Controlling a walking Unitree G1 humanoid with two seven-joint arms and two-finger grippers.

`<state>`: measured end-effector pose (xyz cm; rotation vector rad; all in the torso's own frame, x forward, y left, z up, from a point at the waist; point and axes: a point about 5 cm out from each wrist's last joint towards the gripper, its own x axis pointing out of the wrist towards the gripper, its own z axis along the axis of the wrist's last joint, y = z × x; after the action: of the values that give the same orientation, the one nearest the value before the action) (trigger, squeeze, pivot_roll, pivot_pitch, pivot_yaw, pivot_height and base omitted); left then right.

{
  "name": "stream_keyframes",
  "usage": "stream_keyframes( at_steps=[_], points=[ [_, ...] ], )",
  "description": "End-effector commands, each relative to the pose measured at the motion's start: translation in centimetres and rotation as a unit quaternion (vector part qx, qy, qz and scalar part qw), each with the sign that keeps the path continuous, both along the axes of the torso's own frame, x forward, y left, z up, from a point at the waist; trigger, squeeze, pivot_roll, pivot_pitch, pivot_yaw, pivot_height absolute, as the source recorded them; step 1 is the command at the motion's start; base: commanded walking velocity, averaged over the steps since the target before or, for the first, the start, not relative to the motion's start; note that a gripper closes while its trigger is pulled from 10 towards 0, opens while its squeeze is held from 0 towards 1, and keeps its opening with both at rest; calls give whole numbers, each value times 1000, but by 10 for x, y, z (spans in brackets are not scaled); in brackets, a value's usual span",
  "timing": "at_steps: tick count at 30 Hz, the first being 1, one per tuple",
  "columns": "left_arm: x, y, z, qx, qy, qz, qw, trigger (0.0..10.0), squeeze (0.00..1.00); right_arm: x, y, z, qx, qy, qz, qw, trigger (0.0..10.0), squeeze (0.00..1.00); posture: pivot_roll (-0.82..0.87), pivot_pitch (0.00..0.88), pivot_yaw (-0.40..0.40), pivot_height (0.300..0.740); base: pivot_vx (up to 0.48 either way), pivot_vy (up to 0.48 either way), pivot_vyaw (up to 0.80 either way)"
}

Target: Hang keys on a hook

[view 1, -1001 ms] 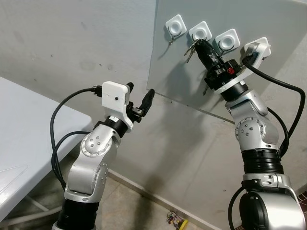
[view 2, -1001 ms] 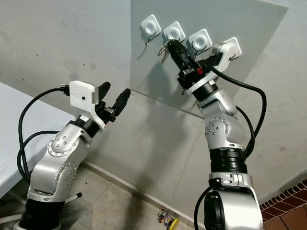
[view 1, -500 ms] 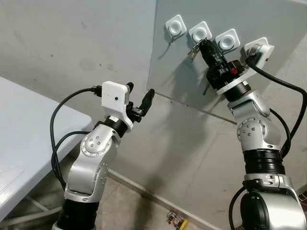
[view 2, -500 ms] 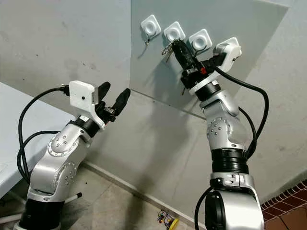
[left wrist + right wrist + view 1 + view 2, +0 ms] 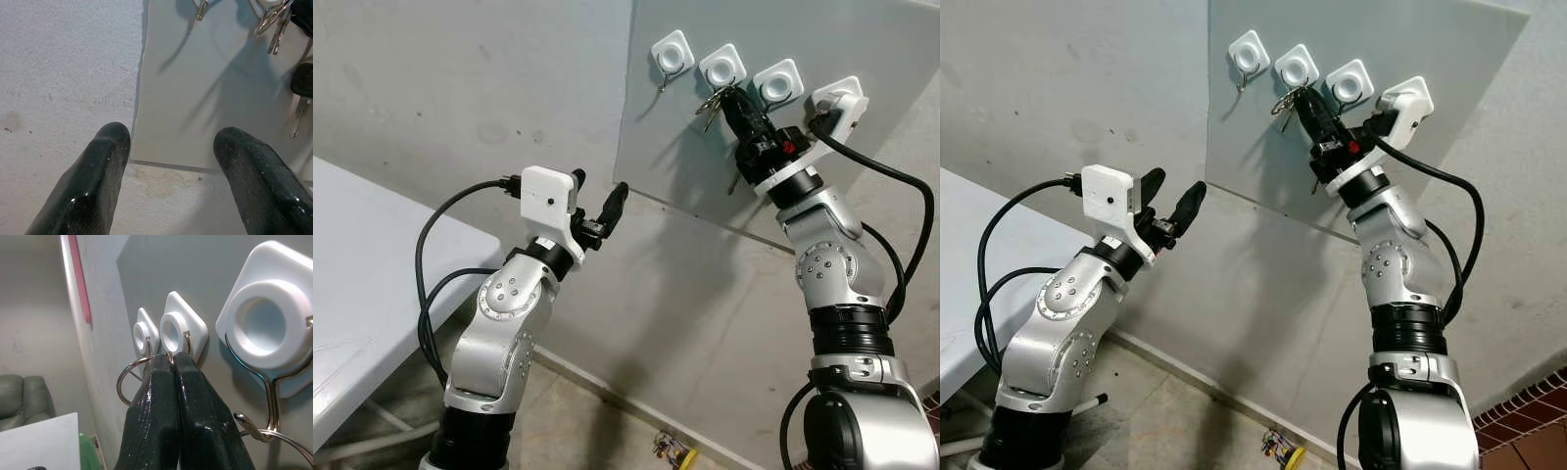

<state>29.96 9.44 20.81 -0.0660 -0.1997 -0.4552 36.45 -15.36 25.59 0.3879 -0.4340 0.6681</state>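
Several white square hooks sit in a row on a grey wall panel. My right gripper is raised to the second hook and shut on the key ring. The ring's top lies right at this hook's wire; I cannot tell whether it is over it. The keys dangle left of the fingertips. A black-headed key hangs lower, by the right wrist. The third hook carries another ring. My left gripper is held open lower left, apart from the panel.
A white table stands at the left. A small colourful object lies on the floor by the wall's base. Red brick flooring starts at the lower right. A green chair stands further back.
My right gripper has barely moved with the keys, still holding the ring up at the second hook. The left arm has stayed still.
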Motion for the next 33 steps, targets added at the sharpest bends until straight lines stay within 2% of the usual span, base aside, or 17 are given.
stream_keyframes(
  at_steps=[1, 17, 28, 29, 30, 31, 33],
  points=[
    [0, -2, 7, -2, -11, -5, 1000, 10000, 0, 2, -4, 5, -7, -4, -9, 1000, 10000, 0, -71, 0, -92, 740, 0, 0, 0],
    [0, -3, 8, -3, -11, -7, 1000, 10000, 0, -1, 2, -7, -47, -1, 8, 999, 10000, 0, -67, 0, -93, 740, 0, 0, 0],
    [-1, -3, 8, -4, -11, -7, 1000, 10000, 0, -1, 2, -10, -54, 0, 12, 998, 10000, 0, -66, 0, -93, 740, 0, 0, 0],
    [0, -3, 8, -5, -11, -7, 1000, 10000, 0, -1, 2, -10, -54, 0, 12, 998, 10000, 129, -66, 0, -93, 740, 0, 0, 0],
    [0, -3, 8, -5, -11, -7, 1000, 10000, 0, -1, 2, -10, -54, 0, 12, 998, 10000, 129, -66, 0, -93, 740, 0, 0, 0],
    [0, -3, 8, -4, -11, -7, 1000, 10000, 0, -1, 2, -10, -52, 2, 15, 999, 10000, 1000, -66, 0, -93, 740, 0, 0, 0],
    [0, -3, 8, -5, -11, -7, 1000, 10000, 0, -1, 2, -10, -50, 3, 17, 999, 10000, 1000, -66, 0, -93, 740, 0, 0, 0]
  ],
)
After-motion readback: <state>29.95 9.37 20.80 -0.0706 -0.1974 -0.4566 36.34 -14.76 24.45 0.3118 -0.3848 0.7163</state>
